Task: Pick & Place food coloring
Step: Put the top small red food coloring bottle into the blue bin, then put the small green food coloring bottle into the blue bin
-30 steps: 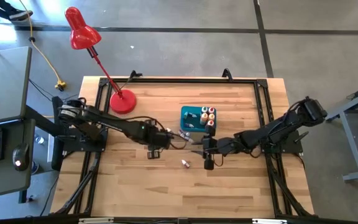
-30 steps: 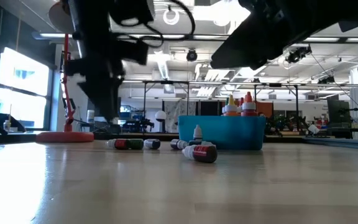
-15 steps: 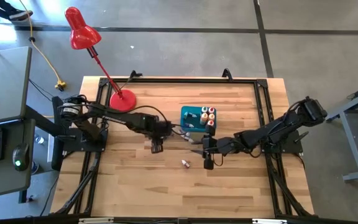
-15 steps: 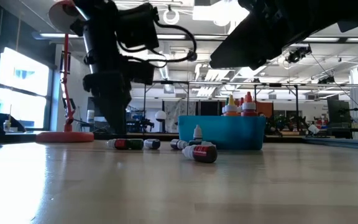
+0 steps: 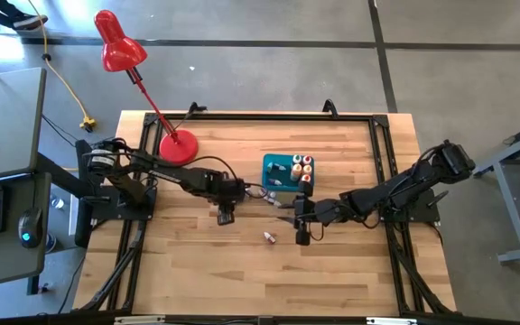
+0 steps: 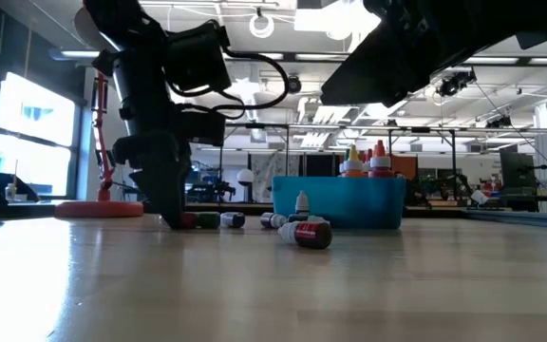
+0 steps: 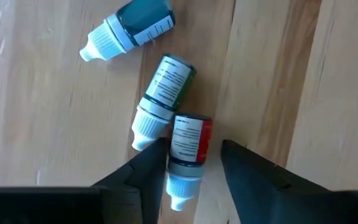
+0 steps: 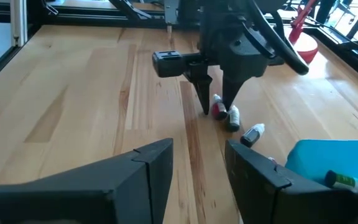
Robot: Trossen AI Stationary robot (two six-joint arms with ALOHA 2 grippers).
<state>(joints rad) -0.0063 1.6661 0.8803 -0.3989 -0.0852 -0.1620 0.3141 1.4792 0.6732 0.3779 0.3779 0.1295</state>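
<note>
You have five bottles standing in the blue bin [image 5: 273,162], while several lie loose on the table [image 5: 197,271], and your left gripper [image 7: 194,163], jaws apart, straddles the red bottle [image 7: 189,142], the right gripper [image 8: 197,165] waiting open nearby.

Evenly and brightly lit from above across the wooden desk [image 5: 242,271], with only short, soft shadows under the arms. Seen level across the desk, strongly backlit: ceiling lamps [image 6: 264,21] and windows [image 6: 27,133] at far left blown out to glare, both arms reduced to near-black shapes, near desk surface blurred and sheened with pale reflections. Sharp on the bottle labels [image 7: 188,138] at the left wrist; soft on the near fingers [image 8: 135,168] at the right wrist.
</note>
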